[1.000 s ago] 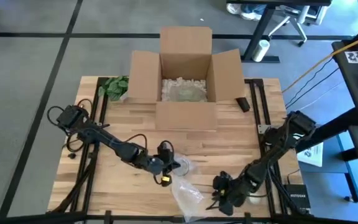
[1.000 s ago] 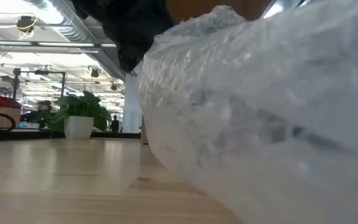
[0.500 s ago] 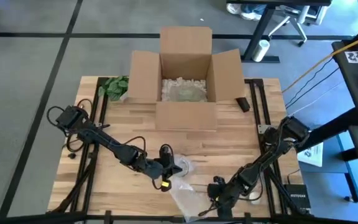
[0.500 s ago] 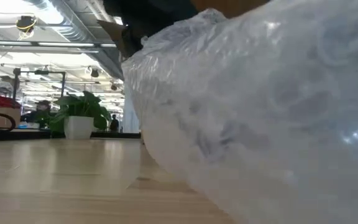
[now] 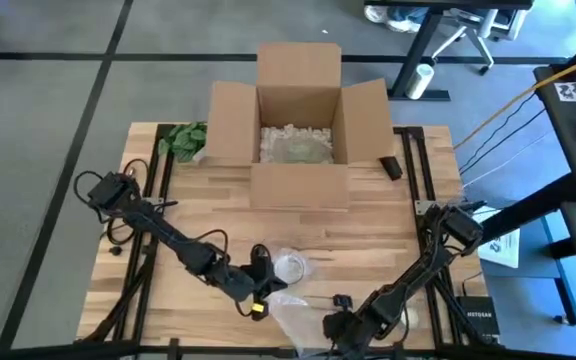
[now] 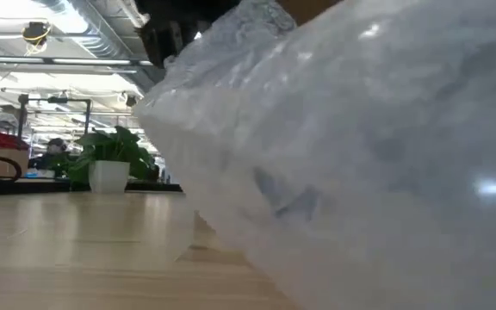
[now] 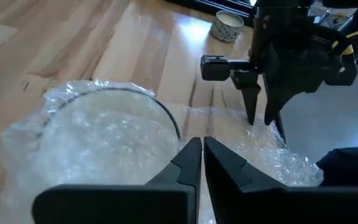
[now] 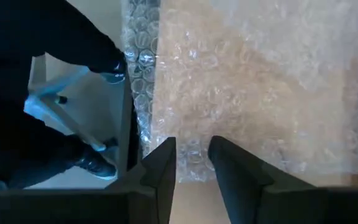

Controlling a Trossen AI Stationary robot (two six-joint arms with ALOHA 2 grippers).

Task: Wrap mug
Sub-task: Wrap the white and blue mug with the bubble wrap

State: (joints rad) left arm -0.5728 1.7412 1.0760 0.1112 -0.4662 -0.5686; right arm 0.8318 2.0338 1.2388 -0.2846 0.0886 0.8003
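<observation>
Mug (image 5: 290,266): covered in bubble wrap (image 5: 298,310), near the bench's (image 5: 368,230) 6 o'clock edge.
Left tool (image 5: 264,281): at the mug's 8 o'clock, fingers (image 7: 190,163) nearly together beside the wrapped rim.
Right tool (image 5: 340,318): narrow gap, over the wrap's edge.
Cardboard box (image 5: 298,120): open, at 12 o'clock.

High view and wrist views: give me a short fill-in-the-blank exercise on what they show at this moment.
1. The white mug sits on a sheet of ____ wrap.
2. The open cardboard box stands at the table's ____ edge.
3. The left gripper has its fingers ____.
4. The right gripper points at the sheet's ____.

Missing words: bubble; far; shut; edge
</observation>
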